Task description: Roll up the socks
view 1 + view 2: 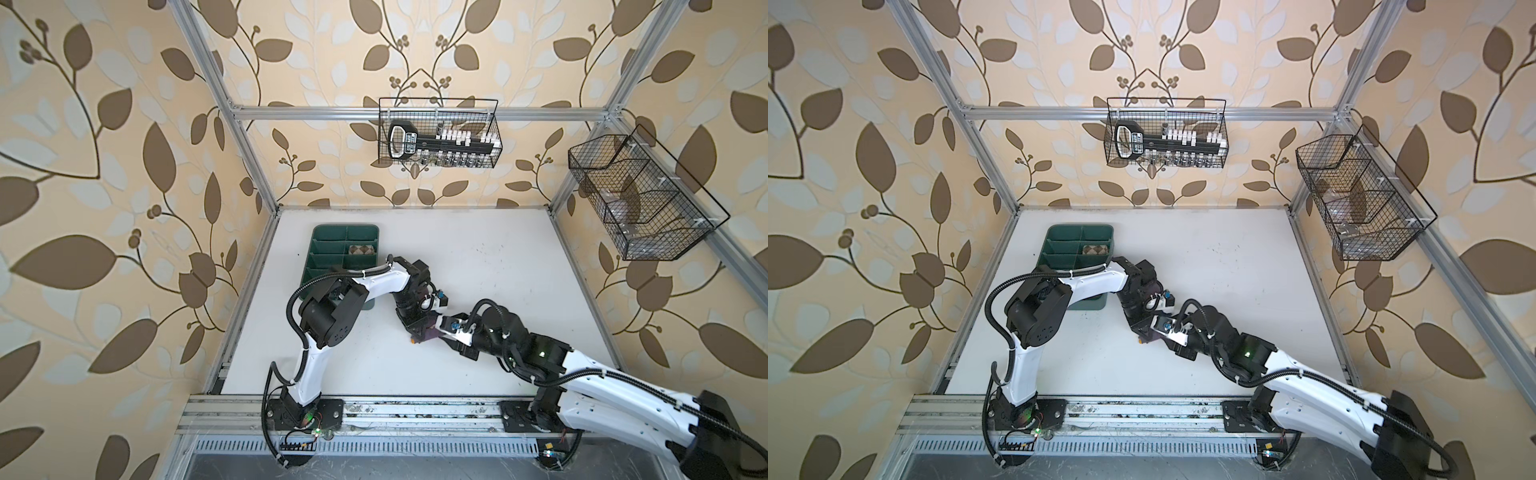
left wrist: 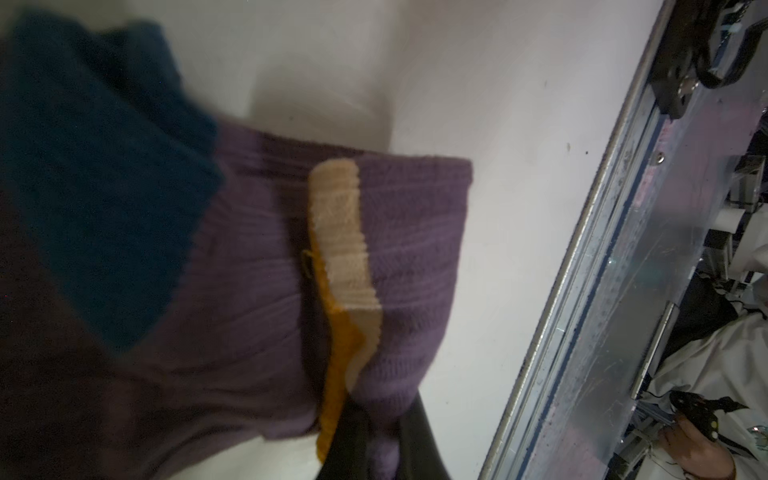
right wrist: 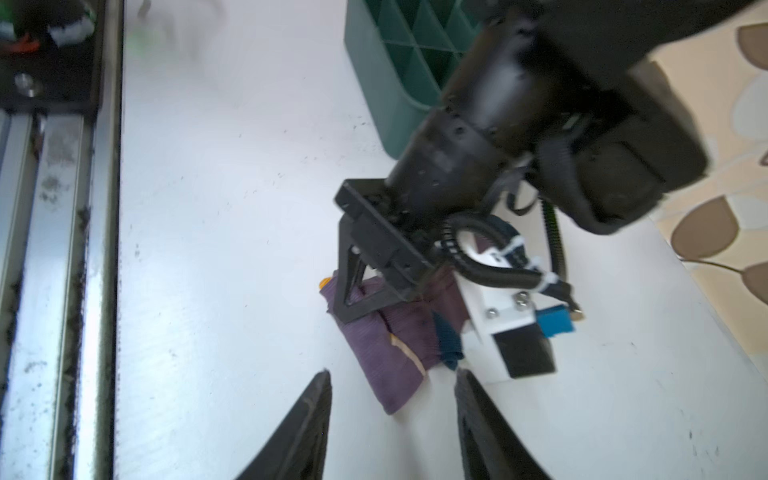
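Pinching the purple sock point(image 3: 386, 353) on the surface point(image 3: 228, 249), the left end effector point(image 3: 372, 301) likely stopped it unrolling. The right end effector point(image 3: 393, 374) stood open at its 3 o'clock. The tan argyle sock point(image 1: 362, 249) sat in the green tray point(image 1: 332, 227).

A purple sock point(image 2: 257, 266) lies folded on the white desk point(image 2: 498, 104), its dark blue toe point(image 2: 104, 187) at one end and its orange-yellow cuff point(image 2: 345, 249) across the middle. Dark fingers point(image 2: 419, 444) pinch the fabric beside the cuff; a metal rail point(image 2: 623, 291) runs along the desk's edge

The white table point(image 1: 498, 270) bears a green divided tray point(image 1: 345, 227) and a bunched purple sock point(image 3: 386, 353).
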Robot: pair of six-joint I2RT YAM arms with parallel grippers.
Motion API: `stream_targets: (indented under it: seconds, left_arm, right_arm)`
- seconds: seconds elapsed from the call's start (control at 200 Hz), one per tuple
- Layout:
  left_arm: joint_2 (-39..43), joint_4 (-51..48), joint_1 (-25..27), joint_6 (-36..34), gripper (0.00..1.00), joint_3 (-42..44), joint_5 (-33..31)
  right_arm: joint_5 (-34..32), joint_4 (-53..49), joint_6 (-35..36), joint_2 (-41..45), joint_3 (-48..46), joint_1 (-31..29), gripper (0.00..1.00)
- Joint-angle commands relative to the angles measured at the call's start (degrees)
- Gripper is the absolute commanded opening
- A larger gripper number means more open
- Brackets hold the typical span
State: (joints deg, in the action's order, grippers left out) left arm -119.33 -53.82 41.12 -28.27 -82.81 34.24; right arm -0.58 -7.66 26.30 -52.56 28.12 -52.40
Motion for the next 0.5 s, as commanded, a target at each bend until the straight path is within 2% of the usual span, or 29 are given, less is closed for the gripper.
stream_targets:
  seconds: [0.0,0.19,0.495]
  left_arm:
    - [-3.9,-3.4,-0.4,0.8,0.0,0.5,-3.7]
    - [-4.0,-3.3,-0.4,1.0,0.0,0.4,-3.8]
    - [-4.4,-3.6,-0.4,1.0,0.0,0.1,-3.8]
  right_arm:
    - [-6.4,4.4,8.1,-5.6,-1.9,-2.8,0.49]
    - [-10.3,14.2,13.9,-18.8,-1.6,-3.9,0.5]
    - [-11.8,17.6,19.5,-32.0,3.0,-3.3,0.49]
